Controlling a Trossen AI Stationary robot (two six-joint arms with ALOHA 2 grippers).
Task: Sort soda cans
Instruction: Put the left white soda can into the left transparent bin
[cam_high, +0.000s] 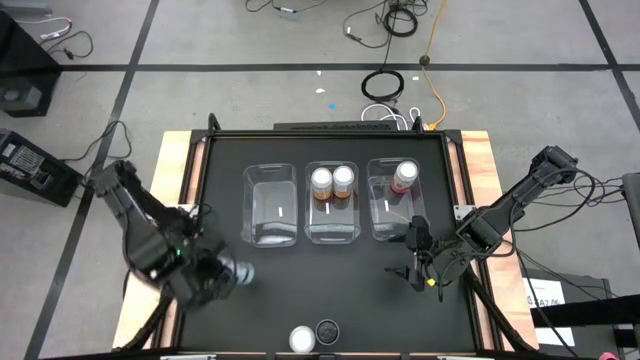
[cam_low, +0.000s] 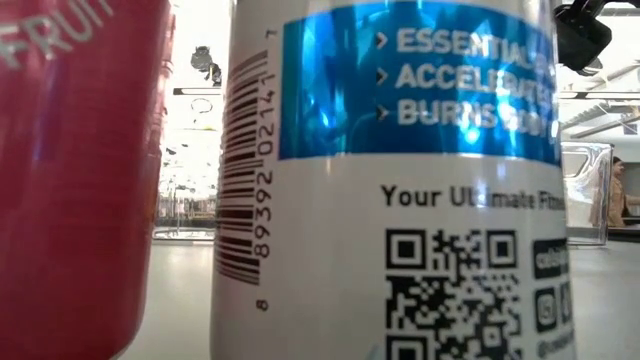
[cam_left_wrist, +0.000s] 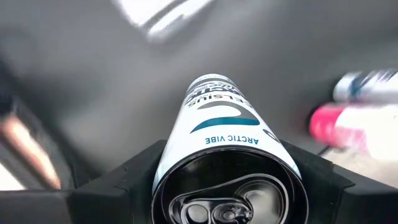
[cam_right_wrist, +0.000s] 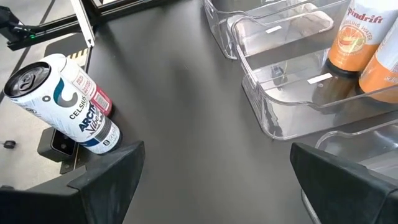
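Carrying a white can (cam_left_wrist: 227, 155) pinched in your left tool (cam_high: 228, 274), you are heading for the empty bin (cam_high: 270, 205) just ahead; right tool (cam_high: 420, 262) is waiting spread.

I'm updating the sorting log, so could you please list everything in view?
bins: three, clear, in a row mid-table
orange cans: two, in the middle bin
pink cans: two, one in the right bin, one at the table's front edge
white cans: two, one at the front edge, one held
table: one, black
left gripper: over the table's left, closed on a white can
right gripper: open, near the right bin
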